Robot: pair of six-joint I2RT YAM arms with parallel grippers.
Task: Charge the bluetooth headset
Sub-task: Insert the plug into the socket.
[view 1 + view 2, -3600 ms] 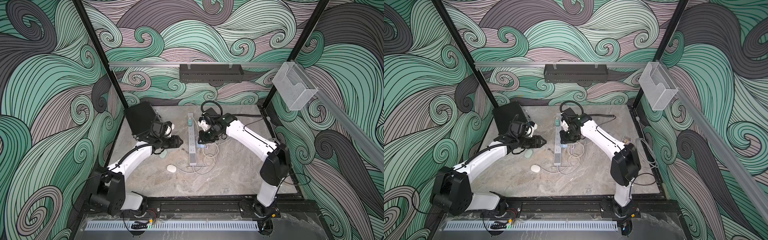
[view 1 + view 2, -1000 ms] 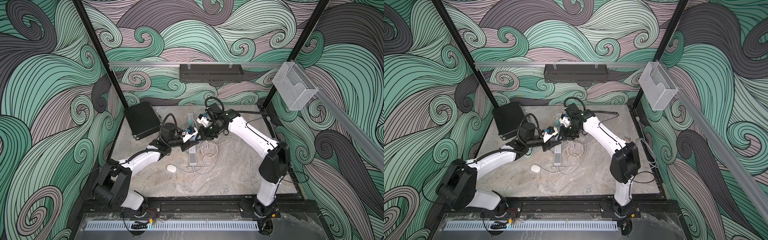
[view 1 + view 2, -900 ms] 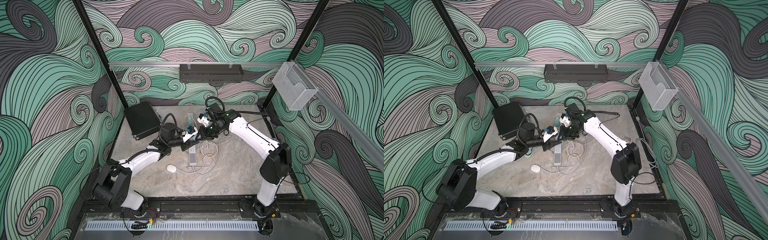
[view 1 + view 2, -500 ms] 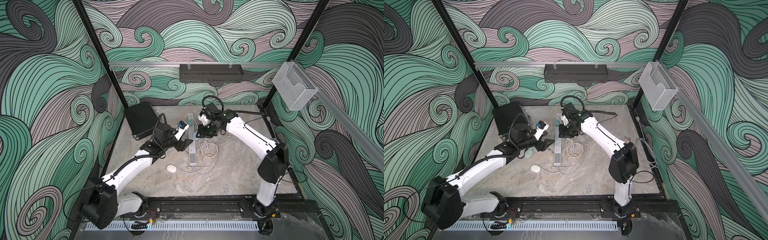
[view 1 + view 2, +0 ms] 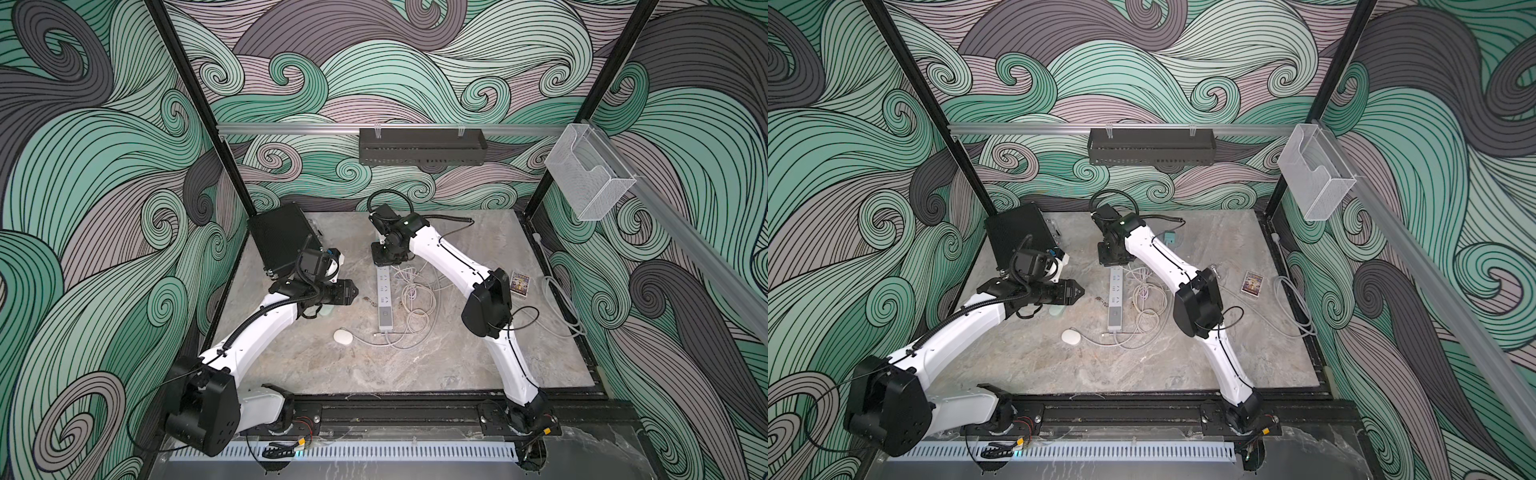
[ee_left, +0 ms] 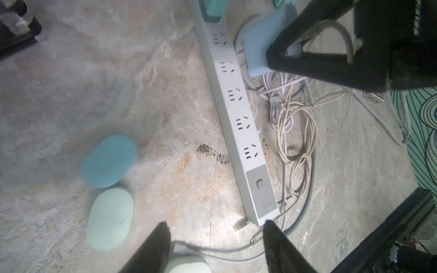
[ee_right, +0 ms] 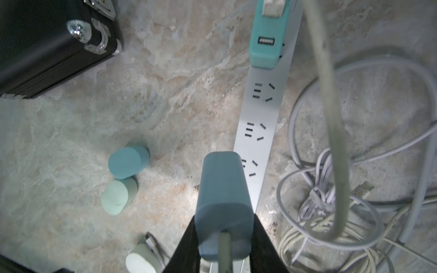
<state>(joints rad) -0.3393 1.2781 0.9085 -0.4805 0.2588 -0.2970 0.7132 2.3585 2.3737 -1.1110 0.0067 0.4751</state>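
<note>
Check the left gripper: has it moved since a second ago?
Yes. The left gripper has pulled back from over the long white power strip, toward the black ribbed case, and now stands clear beside the strip.

Cable tangle [image 7: 318, 201] beside power strip [image 7: 257, 127]; opposite flank open.
</note>
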